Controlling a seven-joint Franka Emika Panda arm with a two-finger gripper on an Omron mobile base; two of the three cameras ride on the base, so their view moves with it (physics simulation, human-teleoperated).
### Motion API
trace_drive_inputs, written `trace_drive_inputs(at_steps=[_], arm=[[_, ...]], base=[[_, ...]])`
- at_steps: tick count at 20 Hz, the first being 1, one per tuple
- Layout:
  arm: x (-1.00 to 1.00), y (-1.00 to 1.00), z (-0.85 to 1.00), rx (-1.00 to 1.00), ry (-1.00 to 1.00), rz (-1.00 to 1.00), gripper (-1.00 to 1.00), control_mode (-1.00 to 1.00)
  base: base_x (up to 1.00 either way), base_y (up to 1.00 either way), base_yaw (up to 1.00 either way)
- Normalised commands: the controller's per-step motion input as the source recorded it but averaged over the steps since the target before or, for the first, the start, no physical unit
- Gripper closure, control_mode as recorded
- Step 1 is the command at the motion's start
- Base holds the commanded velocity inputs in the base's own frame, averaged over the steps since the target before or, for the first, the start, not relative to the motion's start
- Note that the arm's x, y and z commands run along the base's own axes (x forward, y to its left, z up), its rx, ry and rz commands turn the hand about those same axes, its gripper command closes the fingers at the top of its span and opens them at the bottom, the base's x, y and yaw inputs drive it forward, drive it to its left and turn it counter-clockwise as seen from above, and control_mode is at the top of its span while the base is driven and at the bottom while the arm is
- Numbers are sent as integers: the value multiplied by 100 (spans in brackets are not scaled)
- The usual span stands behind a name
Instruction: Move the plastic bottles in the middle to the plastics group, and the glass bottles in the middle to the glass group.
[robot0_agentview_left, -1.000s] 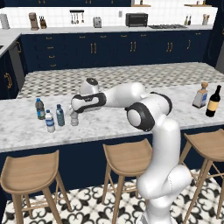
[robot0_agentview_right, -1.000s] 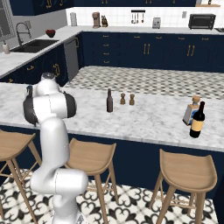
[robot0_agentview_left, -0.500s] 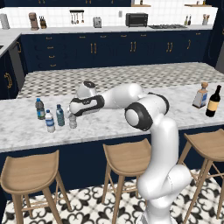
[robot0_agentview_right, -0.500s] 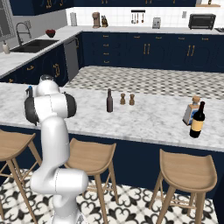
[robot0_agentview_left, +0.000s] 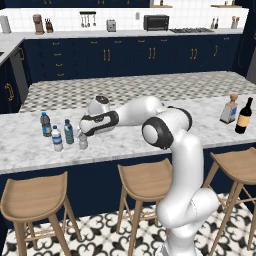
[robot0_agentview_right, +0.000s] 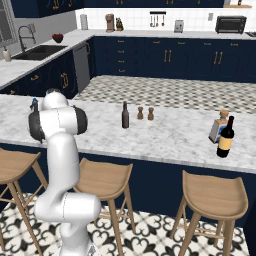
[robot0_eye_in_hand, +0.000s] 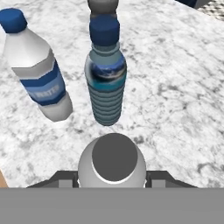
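Note:
My gripper is shut on the clear greyish bottle, which stands upright at the counter, just right of the plastics group. From the hand, its grey cap sits between my fingers. Just beyond it stand the blue-tinted bottle and the clear bottle with blue label. The left base view shows the blue-tinted bottle, the blue-labelled one and the dark bottle with blue cap close together. The dark brown glass bottle stands mid-counter. The square corked bottle and black wine bottle stand far right.
Two tiny brown shakers stand just right of the brown bottle. The marble counter runs between both groups, with three wooden stools under its front edge. A sink is at the far left.
My arm has shifted slightly left and lowered, coming down onto the greyish bottle beside the plastics group. Nothing else moved.

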Motion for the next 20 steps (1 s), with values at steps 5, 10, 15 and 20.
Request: trace_drive_inputs(at_steps=[5, 10, 15, 20], arm=[[0, 0, -21, 0, 0, 0, 100, -100], [7, 2, -8, 0, 0, 0, 100, -100], [11, 5, 0, 0, 0, 0, 100, -100], [0, 0, 0, 0, 0, 0, -100, -100]], base=[[0, 0, 0], [0, 0, 0], [0, 0, 0], [0, 0, 0]])
